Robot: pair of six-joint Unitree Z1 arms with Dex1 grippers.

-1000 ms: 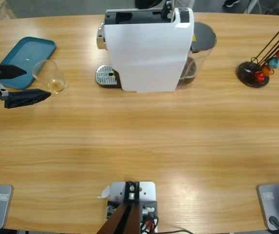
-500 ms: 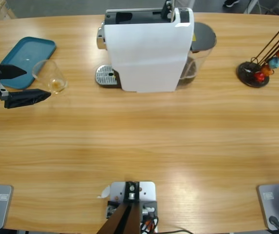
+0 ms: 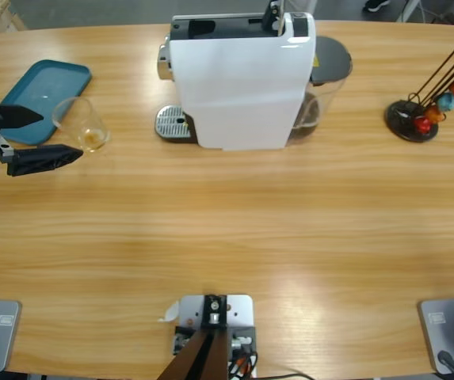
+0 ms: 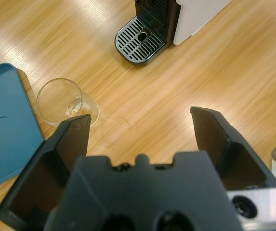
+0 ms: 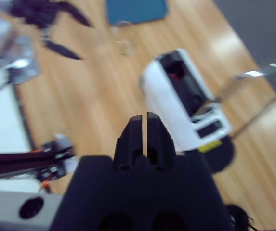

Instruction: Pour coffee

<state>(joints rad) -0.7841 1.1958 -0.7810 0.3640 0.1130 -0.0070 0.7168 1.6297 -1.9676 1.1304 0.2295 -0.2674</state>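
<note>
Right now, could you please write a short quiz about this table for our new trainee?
1. True or false: the left gripper holds the glass tumbler.
2. What stands under the coffee machine spout? A) the tumbler B) nothing, the drip grille is bare C) a capsule
3. Fill in: the tumbler stands beside the ____ tray.

Key
1. False; its fingers are open, the tumbler stands free beyond them.
2. B
3. Teal
</note>
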